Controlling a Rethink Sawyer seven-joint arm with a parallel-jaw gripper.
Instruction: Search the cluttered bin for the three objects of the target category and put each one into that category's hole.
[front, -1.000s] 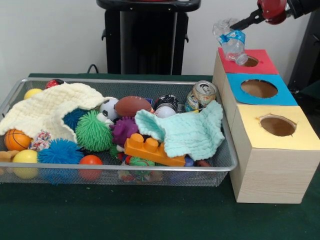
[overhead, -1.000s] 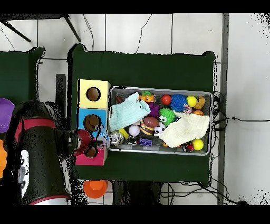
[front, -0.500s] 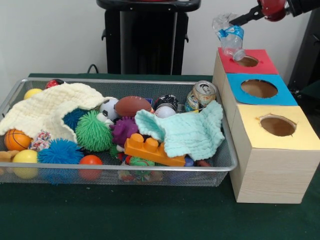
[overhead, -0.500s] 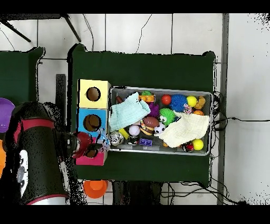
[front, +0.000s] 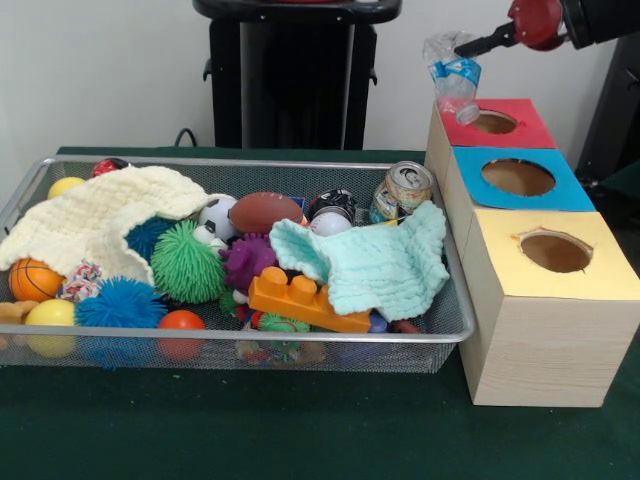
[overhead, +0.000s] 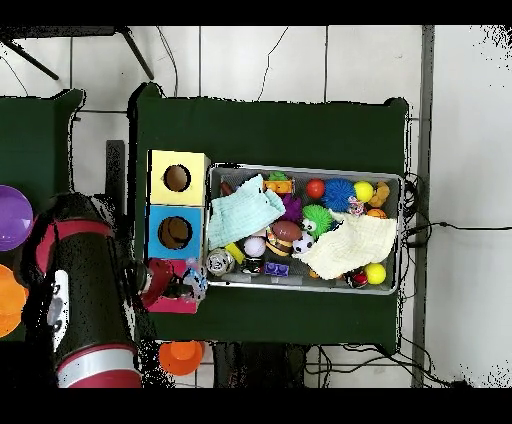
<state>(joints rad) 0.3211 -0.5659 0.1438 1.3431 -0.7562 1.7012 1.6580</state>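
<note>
1. Jaws: clenched on the crushed plastic bottle (front: 452, 80), gripping it at its upper end. The gripper (front: 470, 45) reaches in from the upper right of the front view, and the bottle hangs neck-down from it.
2. Bottle position: above the left edge of the red box (front: 495, 122), with its cap end just beside the rim of the red hole (front: 493, 122) and not yet over the opening.
3. Step in hand, as I judge it: drop the bottle into the red hole. I shift it toward the hole's centre before I let go, since a release here could land it on the rim or send it off the side of the box.
4. Orientation: the bottle tilts. I would bring the neck over the opening first so the crumpled body follows it down without catching on the edge.
5. Neighbouring holes: the blue box (front: 520, 178) and the yellow box (front: 555, 252) sit nearer the camera in the same row. I keep well apart from both.
6. Remaining stock: a dented can (front: 402, 190) stands in the wire bin (front: 250, 345) on the green tabletop (front: 300, 430), beside the mint cloth (front: 375, 265). It looks like the likely next pick. Any third item may lie under the cloths; I cannot tell.
</note>
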